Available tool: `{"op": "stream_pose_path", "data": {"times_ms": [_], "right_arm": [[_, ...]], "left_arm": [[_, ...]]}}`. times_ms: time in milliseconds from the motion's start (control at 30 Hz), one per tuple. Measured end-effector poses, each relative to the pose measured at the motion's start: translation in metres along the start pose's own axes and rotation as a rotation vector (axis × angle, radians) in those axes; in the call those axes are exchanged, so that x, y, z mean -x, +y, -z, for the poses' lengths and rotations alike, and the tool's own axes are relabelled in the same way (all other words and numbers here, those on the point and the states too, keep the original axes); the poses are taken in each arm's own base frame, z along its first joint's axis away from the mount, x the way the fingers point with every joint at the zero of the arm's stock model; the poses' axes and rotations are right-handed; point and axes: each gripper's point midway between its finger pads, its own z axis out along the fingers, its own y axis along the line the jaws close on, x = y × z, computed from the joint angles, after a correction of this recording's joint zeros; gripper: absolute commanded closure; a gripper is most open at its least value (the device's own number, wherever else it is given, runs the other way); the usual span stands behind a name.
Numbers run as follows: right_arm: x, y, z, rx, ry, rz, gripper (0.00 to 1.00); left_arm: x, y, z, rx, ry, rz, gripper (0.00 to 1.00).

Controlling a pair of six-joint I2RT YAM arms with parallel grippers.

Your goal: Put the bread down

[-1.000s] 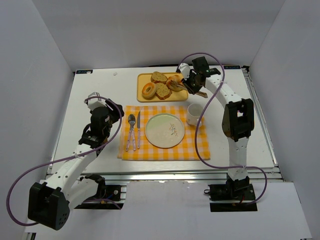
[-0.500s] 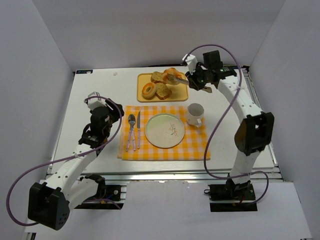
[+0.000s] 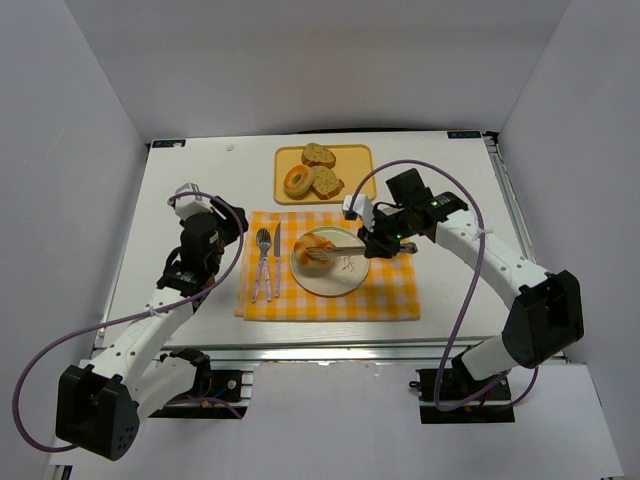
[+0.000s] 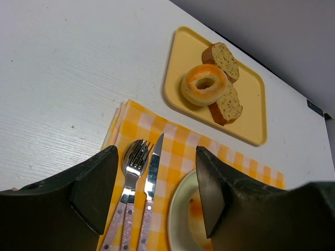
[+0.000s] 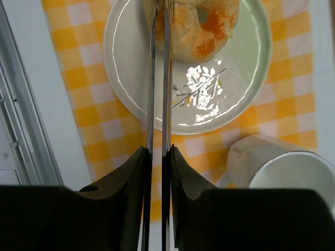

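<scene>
Left tool [image 4: 154, 196] is just hanging with jaws spread wide, fork [image 4: 141, 152] and knife [image 4: 155, 163] right below it. Right tool [image 5: 158, 21] has its thin jaws pinched on the bread [image 5: 204, 23], plate [image 5: 131, 73] directly underneath its tips.

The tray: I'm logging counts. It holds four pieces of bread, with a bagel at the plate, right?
Three, not four: the top external view shows two slices and one ring on the tray; the bagel in the tongs is at the plate.
</scene>
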Motion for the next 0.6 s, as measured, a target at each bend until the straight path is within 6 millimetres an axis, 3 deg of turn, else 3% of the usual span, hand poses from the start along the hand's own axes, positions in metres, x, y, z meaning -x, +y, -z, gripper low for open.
{"op": "stream_pose_path", "data": {"times_ms": [200,300,333,400,600], "right_arm": [[-0.014,0.008,-0.009,0.010,0.047,-0.004,0.99],[-0.012,0.008,-0.014,0.007,0.048,0.010,0.90],[-0.012,0.009,-0.016,0.011,0.050,0.014,0.79],[-0.012,0.010,-0.018,0.018,0.053,0.020,0.68],[-0.008,0.013,-0.018,0.031,0.041,0.039,0.61]], "left_arm": [[0.000,-0.001,0.001,-0.004,0.000,0.004,0.30],[0.003,-0.002,0.002,-0.008,-0.006,0.006,0.30],[0.004,-0.002,0.003,-0.010,-0.010,0.008,0.30],[0.007,-0.003,0.005,-0.015,-0.018,0.012,0.30],[0.013,-0.006,0.008,-0.025,-0.036,0.022,0.30]]}}
